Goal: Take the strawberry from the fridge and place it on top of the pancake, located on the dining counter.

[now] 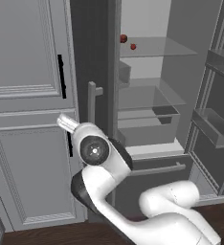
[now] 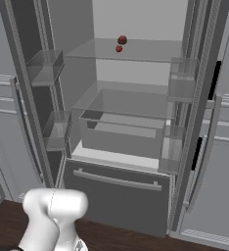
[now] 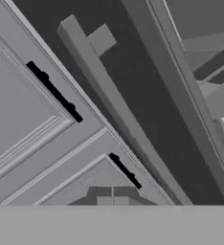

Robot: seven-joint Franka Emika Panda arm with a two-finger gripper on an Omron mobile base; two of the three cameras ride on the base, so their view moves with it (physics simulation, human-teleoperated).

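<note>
The fridge (image 1: 92,57) (image 2: 136,19) stands with both doors open. On its top glass shelf (image 2: 150,51) lies the tiny red strawberry (image 1: 133,47) (image 2: 119,49), just in front of a larger dark red round fruit (image 1: 123,38) (image 2: 122,39). My arm (image 1: 102,158) is folded low in front of the fridge, well below and left of the berry. In the hand view my gripper (image 3: 112,196) looks shut, with nothing between its fingertips, and faces the left fridge door's pale bar handle (image 3: 114,110). The pancake and the dining counter are out of view.
Pale grey panelled cabinets with black handles (image 1: 61,76) (image 3: 51,91) stand left of the fridge. The open right door (image 1: 219,95) carries clear bins. Below the shelves are a clear drawer (image 2: 126,130) and the freezer drawer with its bar handle (image 2: 116,180).
</note>
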